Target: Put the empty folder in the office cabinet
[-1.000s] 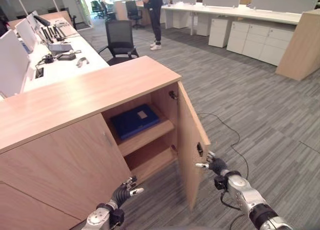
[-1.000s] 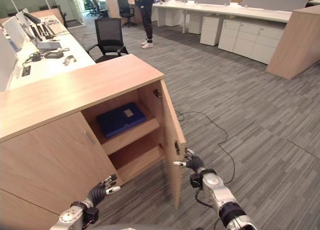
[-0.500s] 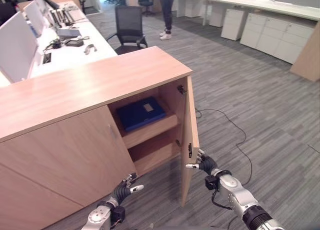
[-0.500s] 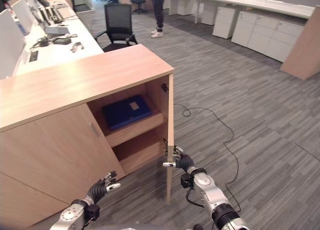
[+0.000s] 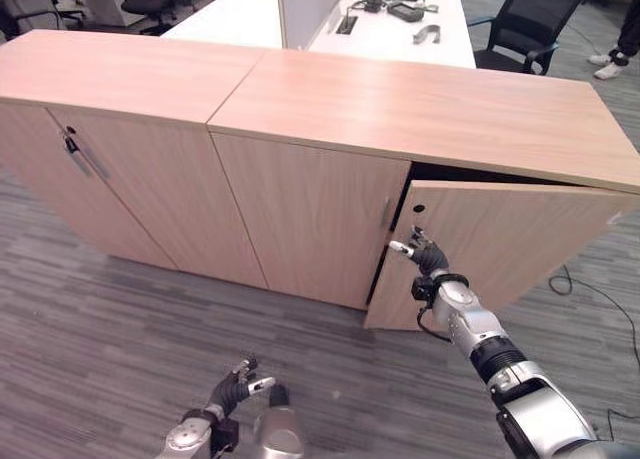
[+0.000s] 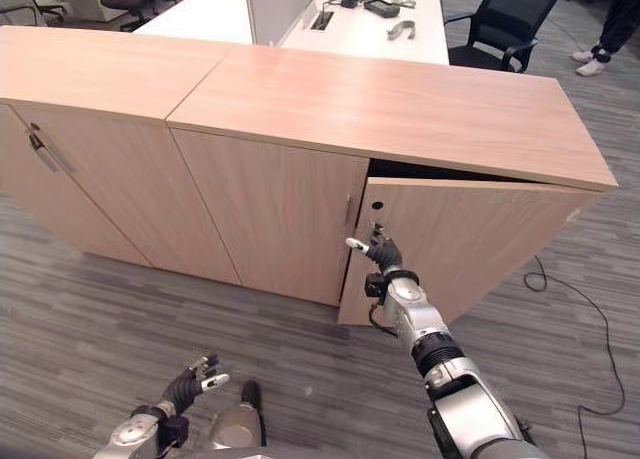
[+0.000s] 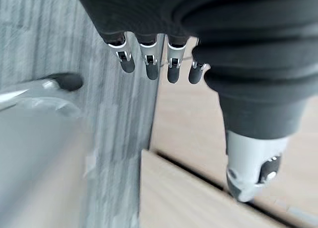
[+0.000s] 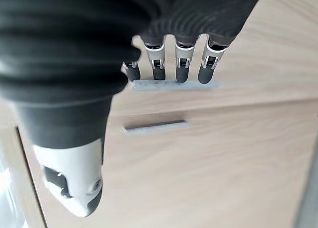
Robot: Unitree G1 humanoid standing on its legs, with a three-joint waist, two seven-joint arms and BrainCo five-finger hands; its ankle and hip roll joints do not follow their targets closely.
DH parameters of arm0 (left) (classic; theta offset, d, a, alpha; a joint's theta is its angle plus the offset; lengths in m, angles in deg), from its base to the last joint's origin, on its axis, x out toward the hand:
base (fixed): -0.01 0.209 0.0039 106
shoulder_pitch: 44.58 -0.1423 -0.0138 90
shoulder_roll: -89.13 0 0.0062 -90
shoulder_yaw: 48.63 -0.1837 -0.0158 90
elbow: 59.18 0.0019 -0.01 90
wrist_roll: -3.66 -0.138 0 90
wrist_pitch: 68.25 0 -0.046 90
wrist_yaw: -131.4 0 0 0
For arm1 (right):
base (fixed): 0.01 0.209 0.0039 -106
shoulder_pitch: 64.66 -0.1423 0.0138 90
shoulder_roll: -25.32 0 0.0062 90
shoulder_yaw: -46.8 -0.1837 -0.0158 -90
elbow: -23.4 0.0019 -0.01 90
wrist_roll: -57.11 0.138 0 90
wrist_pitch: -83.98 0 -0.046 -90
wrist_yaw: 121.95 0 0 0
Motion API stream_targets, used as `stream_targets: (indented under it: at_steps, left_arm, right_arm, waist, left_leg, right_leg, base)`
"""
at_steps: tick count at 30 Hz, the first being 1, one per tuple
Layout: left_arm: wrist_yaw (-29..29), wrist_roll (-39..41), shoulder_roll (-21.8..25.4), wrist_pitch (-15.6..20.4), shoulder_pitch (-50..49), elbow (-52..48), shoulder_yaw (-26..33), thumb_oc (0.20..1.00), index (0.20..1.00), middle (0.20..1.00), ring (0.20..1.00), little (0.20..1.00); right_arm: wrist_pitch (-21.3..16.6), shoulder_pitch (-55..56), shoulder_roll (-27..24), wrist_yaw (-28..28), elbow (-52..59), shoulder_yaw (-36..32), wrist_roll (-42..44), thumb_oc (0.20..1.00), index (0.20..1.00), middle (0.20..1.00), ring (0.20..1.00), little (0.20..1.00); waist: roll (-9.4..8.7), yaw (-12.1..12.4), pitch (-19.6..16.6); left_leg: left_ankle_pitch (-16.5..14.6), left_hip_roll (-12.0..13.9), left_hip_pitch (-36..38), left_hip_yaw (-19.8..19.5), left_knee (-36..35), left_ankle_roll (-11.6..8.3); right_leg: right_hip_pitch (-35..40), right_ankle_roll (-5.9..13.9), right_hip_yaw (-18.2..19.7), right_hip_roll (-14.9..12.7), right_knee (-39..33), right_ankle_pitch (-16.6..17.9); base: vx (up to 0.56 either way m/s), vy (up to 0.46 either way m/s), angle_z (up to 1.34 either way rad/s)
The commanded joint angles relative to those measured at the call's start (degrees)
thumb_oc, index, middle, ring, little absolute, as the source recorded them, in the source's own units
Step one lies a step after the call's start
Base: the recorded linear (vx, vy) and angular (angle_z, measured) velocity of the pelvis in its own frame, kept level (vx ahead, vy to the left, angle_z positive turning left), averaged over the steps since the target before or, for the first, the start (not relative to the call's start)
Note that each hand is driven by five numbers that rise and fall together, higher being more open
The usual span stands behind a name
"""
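In the left eye view the cabinet door (image 5: 500, 249) stood nearly closed, a narrow dark gap left along its top edge under the wooden cabinet top (image 5: 400, 104). The folder could not be seen through that gap, so whether it lay inside could not be told from here. Judging by the door, the task looked close to its end, with only the last push shut remaining. The right hand (image 5: 425, 259) was at the door's free edge near its top corner, fingers fairly straight and touching or nearly touching the wood. The left hand (image 5: 235, 387) hung low over the carpet, well away from the cabinet, holding nothing.

The right eye view showed the same: the right hand at the door's edge, beside the closed neighbouring door (image 6: 270, 204).

In the left wrist view the left hand's fingers (image 7: 149, 64) were relaxed and spread a little, empty, with carpet and a cabinet panel beyond.

In the right wrist view the right hand's fingers (image 8: 181, 64) were extended, tips at a pale grey handle (image 8: 174, 84) on the wood; they were not curled around it. The thumb stood apart.
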Motion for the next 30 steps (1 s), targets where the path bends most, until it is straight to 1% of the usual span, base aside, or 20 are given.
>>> stream_targets:
  at_steps: [1, 3, 4, 5, 6, 7, 8, 9, 10, 11, 12, 13, 14, 15, 17, 19, 24, 30]
  left_arm:
    - [-0.8, -0.31, 0.55, 2.07, 2.38, -3.39, -2.11, 1.0, 1.0, 1.0, 1.0, 1.0]
    - [-0.92, -0.85, 0.66, 2.09, 2.6, -3.79, -1.27, 1.0, 1.0, 1.0, 1.0, 1.0]
    - [-0.93, -1.44, 0.56, 2.17, 2.59, -3.75, -0.75, 1.0, 1.0, 1.0, 1.0, 1.0]
    - [-0.71, -1.73, 0.39, 2.3, 2.53, -3.63, 0.11, 1.0, 1.0, 1.0, 1.0, 1.0]
    - [-0.53, -1.81, 0.32, 2.3, 2.53, -3.69, 0.63, 1.0, 1.0, 1.0, 1.0, 1.0]
    - [-0.19, -2.1, 0.33, 2.5, 2.61, -3.65, 1.74, 1.0, 1.0, 1.0, 1.0, 1.0]
    - [0.03, -2.1, 0.24, 2.71, 2.71, -3.71, 2.09, 1.0, 1.0, 1.0, 1.0, 1.0]
    - [0.16, -1.99, 0.07, 2.97, 2.88, -3.83, 2.56, 1.0, 1.0, 1.0, 1.0, 1.0]
    - [0.43, -2.29, -0.17, 3.15, 3.22, -3.49, 3.19, 1.0, 1.0, 1.0, 1.0, 1.0]
    - [0.43, -2.34, -0.26, 3.23, 3.35, -3.29, 3.36, 1.0, 1.0, 1.0, 1.0, 1.0]
    - [0.37, -2.62, -0.35, 3.22, 3.62, -3.02, 3.39, 1.0, 1.0, 1.0, 1.0, 1.0]
    - [0.32, -3.28, -0.33, 3.12, 4.16, -2.22, 3.2, 1.0, 1.0, 1.0, 1.0, 1.0]
    - [0.28, -3.05, -0.74, 3.39, 4.39, -2.24, 3.59, 1.0, 1.0, 1.0, 1.0, 1.0]
    - [0.04, -3.01, -1.45, 3.58, 4.28, -1.39, 4.08, 1.0, 1.0, 1.0, 1.0, 1.0]
    - [-0.48, -2.59, -2.38, 3.49, 3.28, -1.47, 4.46, 1.0, 1.0, 1.0, 1.0, 1.0]
    - [-1.02, -2.77, -3.37, 3.37, 2.79, -1.81, 3.9, 1.0, 1.0, 1.0, 1.0, 1.0]
    - [-1.67, -2.55, -4.33, 3.06, 1.64, -4.25, 3.75, 1.0, 1.0, 1.0, 1.0, 1.0]
    - [-1.9, -2.64, -4.66, 2.79, 1.14, -4.38, 3.51, 1.0, 1.0, 1.0, 1.0, 1.0]
  right_arm:
    - [-4.03, -6.94, 4.54, 4.79, 5.58, 3.82, 0.44, 1.0, 1.0, 1.0, 1.0, 1.0]
    - [-4.02, -2.75, 4.3, 5.2, 7.15, 2.37, -0.6, 1.0, 1.0, 1.0, 1.0, 1.0]
    - [-3.82, 0.13, 4.14, 5.77, 8.05, 1.48, -1.44, 1.0, 1.0, 1.0, 1.0, 1.0]
    - [-3.49, 3.09, 4.19, 6.44, 8.95, 0.77, -2.28, 1.0, 1.0, 1.0, 1.0, 1.0]
    - [-3.27, 4.87, 4.44, 6.93, 9.15, 0.33, -2.73, 1.0, 1.0, 1.0, 1.0, 1.0]
    - [-2.92, 10.49, 4.9, 8.17, 10.02, -0.77, -3.89, 1.0, 1.0, 1.0, 1.0, 1.0]
    - [-2.97, 13.3, 5.21, 8.55, 10.39, -1.1, -4.2, 1.0, 1.0, 1.0, 1.0, 1.0]
    - [-2.67, 16.43, 5.35, 9.07, 10.59, -1.82, -4.63, 1.0, 1.0, 1.0, 1.0, 1.0]
    - [-2.25, 21.53, 5.35, 9.97, 9.91, -2.6, -5.05, 1.0, 1.0, 1.0, 1.0, 1.0]
    - [-2.09, 23.02, 5.11, 10.42, 9.58, -2.95, -5.36, 1.0, 1.0, 1.0, 1.0, 1.0]
    - [-2.02, 24.48, 4.95, 10.62, 9.11, -3.3, -5.91, 1.0, 1.0, 1.0, 1.0, 1.0]
    - [-2.06, 26.92, 4.52, 11.06, 6.91, -4.17, -7.02, 1.0, 1.0, 1.0, 1.0, 1.0]
    - [-1.83, 27.26, 4.73, 11.21, 5.47, -5.01, -6.96, 1.0, 1.0, 1.0, 1.0, 1.0]
    - [-1.83, 27.98, 4.2, 11.73, 3.05, -5.32, -7.72, 1.0, 1.0, 1.0, 1.0, 1.0]
    - [-1.41, 29.55, 3.5, 12.73, 1.6, -5.13, -9.48, 1.0, 1.0, 1.0, 1.0, 1.0]
    - [-1.33, 30.24, 3.1, 13.54, -0.23, -4.42, -11.17, 1.0, 1.0, 1.0, 1.0, 1.0]
    - [-1.23, 32.17, 2.15, 14.52, -1.89, -4.09, -12.7, 1.0, 1.0, 1.0, 1.0, 1.0]
    - [-1.08, 32.76, 1.53, 14.83, -3.52, -3.96, -13.64, 1.0, 1.0, 1.0, 1.0, 1.0]
  waist:
    - [2.56, 2.79, -1.63]
    - [2.49, 2.26, -1.4]
    - [2.44, 1.7, -1.19]
    - [2.51, 0.72, -0.91]
    - [2.76, -0.06, -0.6]
    - [4.0, -2.02, 0.61]
    - [4.39, -2.73, 0.74]
    - [4.66, -4.11, 0.96]
    - [5.03, -6.62, 0.98]
    - [4.97, -7.6, 1.02]
    - [4.88, -8.53, 0.92]
    - [4.31, -10.47, 0.97]
    - [4.19, -10.98, 0.75]
    - [3.84, -11.49, 0.03]
    - [4.21, -12.16, -0.82]
    - [4.63, -12.62, -1.42]
    - [5.13, -13.47, -1.65]
    - [5.44, -14.01, -1.67]
  left_leg:
    - [-3.95, 0.45, 4.49, -3.81, -3.32, -1.37]
    - [-5.19, -1.27, 5.69, -4.21, -4.18, 0.13]
    - [-6.1, -2.39, 6.36, -4.46, -4.47, 1.12]
    - [-6.96, -3.38, 7.45, -4.56, -4.9, 2.01]
    - [-7.47, -3.81, 8.26, -4.61, -5.16, 2.63]
    - [-6.72, -3.98, 8.93, -4.16, -5.32, 4.21]
    - [-6.81, -3.83, 9.56, -4.4, -5.8, 4.28]
    - [-6.93, -4.05, 10.61, -5.35, -6.7, 4.2]
    - [-7.11, -4.27, 11.56, -7.04, -7.46, 3.49]
    - [-7.29, -4.32, 11.86, -7.83, -7.5, 3.19]
    - [-7.34, -4.31, 11.98, -8.68, -7.57, 2.86]
    - [-8.09, -5.07, 12.89, -10.15, -7.68, 2.39]
    - [-7.95, -5.13, 12.81, -10.69, -7.63, 2.29]
    - [-8.13, -5.37, 13.25, -10.65, -7.77, 2.12]
    - [-7.96, -5.01, 14.03, -10.56, -8.1, 1.7]
    - [-7.74, -4.55, 14.7, -10.64, -8.47, 1.01]
    - [-6.99, -3.61, 14.83, -10.84, -8.98, 0.01]
    - [-6.71, -3.03, 14.99, -10.95, -9.03, -0.47]
  right_leg:
    - [0.39, -0.85, 0.04, 5.05, 7.78, -10.19]
    - [-1.14, 0.25, 0.3, 2.58, 13.06, -10.54]
    - [-2.07, 1.33, 0.77, 0.86, 16.71, -9.82]
    - [-3.45, 2.39, 1.85, -1.06, 20.76, -8.19]
    - [-4.44, 3.17, 2.89, -2.22, 23.94, -6.41]
    - [-8.26, 4.42, 6.34, -3.81, 30.96, -1.52]
    - [-9.9, 4.82, 8.87, -3.37, 32.79, -2.0]
    - [-11.63, 4.67, 12.39, -2.2, 32.55, -2.62]
    - [-12.71, 3.95, 17.18, 0.0, 27.4, -5.22]
    - [-12.62, 3.37, 18.72, 1.06, 23.93, -6.66]
    - [-12.52, 2.72, 20.35, 2.45, 19.44, -7.15]
    - [-12.93, 2.45, 25.08, 4.71, 13.27, -7.23]
    - [-13.25, 2.81, 26.62, 5.13, 11.87, -6.48]
    - [-11.9, 2.98, 27.26, 5.07, 8.94, -4.84]
    - [-9.3, 2.72, 26.95, 5.44, 5.49, -3.96]
    - [-7.08, 2.45, 25.75, 5.9, 2.61, -3.64]
    - [-5.72, 2.01, 24.66, 6.73, 0.66, -3.85]
    - [-5.23, 1.43, 24.32, 7.36, 0.55, -4.36]
  base:
    - [0.11, 0.187, 0.28]
    - [0.1, 0.217, 0.22]
    - [0.12, 0.243, 0.32]
    - [0.12, 0.228, 0.32]
    - [0.07, 0.271, 0.3]
    - [0.05, 0.217, 0.24]
    - [0.05, 0.169, 0.21]
    - [0.18, 0.011, 0.08]
    - [0.2, -0.056, 0.09]
    - [0.19, -0.112, 0.28]
    - [0.18, -0.151, 0.59]
    - [0.15, -0.156, 0.84]
    - [0.17, -0.185, 1.0]
    - [0.1, -0.152, 1.0]
    - [0.12, -0.163, 0.47]
    - [0.07, -0.139, 0.0]
    - [0.01, -0.084, 0.06]
    - [0.0, -0.049, 0.02]
